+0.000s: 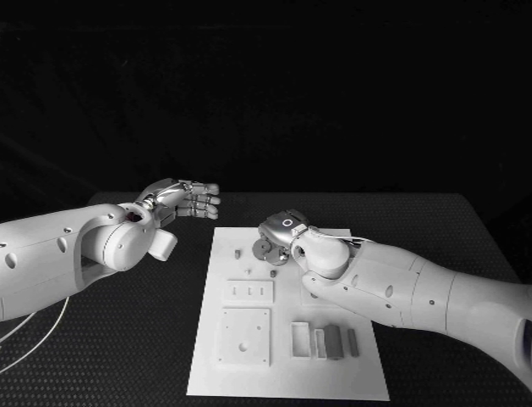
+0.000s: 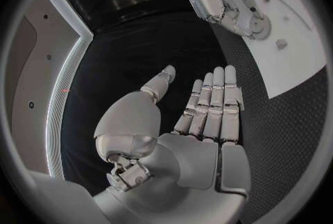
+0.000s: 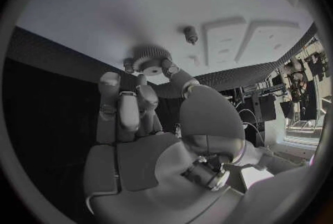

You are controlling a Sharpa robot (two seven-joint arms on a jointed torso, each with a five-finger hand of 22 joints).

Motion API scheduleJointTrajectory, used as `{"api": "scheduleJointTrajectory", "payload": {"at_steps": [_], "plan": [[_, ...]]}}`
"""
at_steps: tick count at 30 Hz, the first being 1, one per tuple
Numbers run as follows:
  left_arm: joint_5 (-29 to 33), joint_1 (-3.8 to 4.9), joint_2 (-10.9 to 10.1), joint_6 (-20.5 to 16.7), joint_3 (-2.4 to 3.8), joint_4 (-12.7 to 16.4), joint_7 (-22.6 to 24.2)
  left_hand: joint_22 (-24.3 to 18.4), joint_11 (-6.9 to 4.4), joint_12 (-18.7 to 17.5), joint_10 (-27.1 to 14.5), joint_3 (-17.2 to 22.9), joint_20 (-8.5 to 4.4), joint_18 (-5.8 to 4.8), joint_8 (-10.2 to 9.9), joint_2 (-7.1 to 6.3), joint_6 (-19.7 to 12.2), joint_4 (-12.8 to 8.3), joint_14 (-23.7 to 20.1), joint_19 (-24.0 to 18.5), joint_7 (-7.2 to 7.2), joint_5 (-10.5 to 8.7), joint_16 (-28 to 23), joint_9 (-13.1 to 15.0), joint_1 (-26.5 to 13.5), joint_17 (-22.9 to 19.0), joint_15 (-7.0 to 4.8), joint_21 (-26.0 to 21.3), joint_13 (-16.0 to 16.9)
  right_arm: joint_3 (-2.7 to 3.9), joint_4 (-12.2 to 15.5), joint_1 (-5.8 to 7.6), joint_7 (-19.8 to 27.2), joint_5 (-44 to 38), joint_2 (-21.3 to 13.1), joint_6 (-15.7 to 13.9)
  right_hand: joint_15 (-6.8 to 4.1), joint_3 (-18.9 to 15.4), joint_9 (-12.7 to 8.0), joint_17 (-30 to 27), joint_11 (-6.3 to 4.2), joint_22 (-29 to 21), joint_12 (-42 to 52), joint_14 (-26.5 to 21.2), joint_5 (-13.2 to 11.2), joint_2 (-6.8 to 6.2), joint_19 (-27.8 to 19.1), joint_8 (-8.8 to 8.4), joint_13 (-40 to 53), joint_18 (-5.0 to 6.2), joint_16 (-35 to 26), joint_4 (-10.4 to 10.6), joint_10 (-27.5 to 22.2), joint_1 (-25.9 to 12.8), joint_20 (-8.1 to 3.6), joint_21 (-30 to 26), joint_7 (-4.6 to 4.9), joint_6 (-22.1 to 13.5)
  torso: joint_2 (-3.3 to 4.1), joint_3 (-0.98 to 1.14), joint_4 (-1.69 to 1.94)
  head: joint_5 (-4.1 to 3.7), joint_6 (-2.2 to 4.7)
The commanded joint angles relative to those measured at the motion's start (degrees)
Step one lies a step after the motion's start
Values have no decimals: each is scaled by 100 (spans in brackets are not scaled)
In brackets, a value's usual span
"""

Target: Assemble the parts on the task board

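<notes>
Right hand [image 1: 281,237] grips a round toothed part [image 3: 151,59] at its fingertips, over the task board [image 1: 364,373] near its far edge. Left hand [image 1: 182,199] hovers over the table [image 1: 131,348] off the board's far left corner, fingers straight, close together, holding nothing.

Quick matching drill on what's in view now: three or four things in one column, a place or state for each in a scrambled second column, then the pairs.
Things:
1. left hand
2. right hand
3. gear
4. blocks

Places or states:
A. lying side by side at the near end of the board
B. held in fingertips over the board
C. fingers straight, holding nothing, off the board over the table
D. over the board's far end, fingers closed on a part

Pairs: 1-C, 2-D, 3-B, 4-A
</notes>
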Motion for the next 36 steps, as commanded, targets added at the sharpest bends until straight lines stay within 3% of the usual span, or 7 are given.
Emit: {"api": "scheduleJointTrajectory", "payload": {"at_steps": [1,10,18,21,23,27,36], "plan": [[-18,8,12,85,6,10,58,-4,39,-35,-6,-22,13,46,-24,-5,14,3,24,47,297,-27,-32,-8,52,8,5,-23,-6,-3,-29,-2,24,19,15,61,26,12,-20,-22,30,36,-38,-22,18,-108,-7,-51,-32,304,-29,25,-96,1,-16,-43,126,37,0,1,-8,9,-7],[-18,8,0,83,6,14,56,-4,39,-36,-5,-24,13,46,-25,-6,14,3,25,47,297,-28,-36,-9,51,12,5,-24,-8,-7,-79,-2,44,155,8,85,168,96,-172,-122,176,37,-158,-112,18,-394,-10,-345,-187,304,-41,199,-276,29,11,-92,277,-494,-2,3,-16,18,-7],[-18,8,-17,78,6,24,53,-4,39,-38,-5,-26,13,46,-26,-7,14,4,26,47,297,-28,-39,-9,48,15,5,-26,-9,-8,-101,-2,137,417,-24,219,178,143,-169,-133,185,47,-145,-132,18,-436,-8,-329,-193,304,-37,433,-295,-14,23,-106,286,-510,1,8,-20,15,-10],[-18,8,-21,81,6,31,52,-4,39,-39,-5,-27,13,46,-27,-7,14,5,27,48,297,-28,-40,-9,47,16,5,-26,-9,-8,-101,-2,139,483,-37,182,181,130,-165,-130,187,52,-142,-136,17,-274,-15,-313,-195,304,-35,563,-303,-108,32,-112,288,-495,1,8,-21,15,-8],[-18,9,-25,81,6,32,50,-3,40,-40,-5,-28,14,46,-27,-6,14,8,27,48,298,-28,-42,-9,43,17,5,-27,-10,-8,-94,-2,157,515,-50,186,181,104,-166,-138,187,59,-139,-149,18,-2,-28,-312,-195,304,-32,646,-313,-200,38,-114,287,-502,1,8,-22,15,-10],[-17,9,-35,86,6,37,40,-3,40,-42,-5,-32,14,45,-29,-3,14,14,29,49,299,-28,-46,-10,33,21,6,-29,-11,-9,-39,-2,220,618,-116,162,171,-5,-160,-131,176,94,-123,-168,20,280,-76,-284,-190,304,-20,517,-338,-249,28,-104,276,-476,1,12,-23,18,-10],[-17,9,-47,75,6,49,25,-4,46,-56,-14,-44,14,45,-41,0,4,33,31,51,310,-28,-63,-15,-6,34,7,-37,-18,-9,-11,-2,426,1017,-124,487,173,-55,-166,-152,179,105,-109,-204,19,620,-118,-251,-192,304,-14,414,-360,-345,38,-100,279,-430,4,9,-17,23,-36]]}}
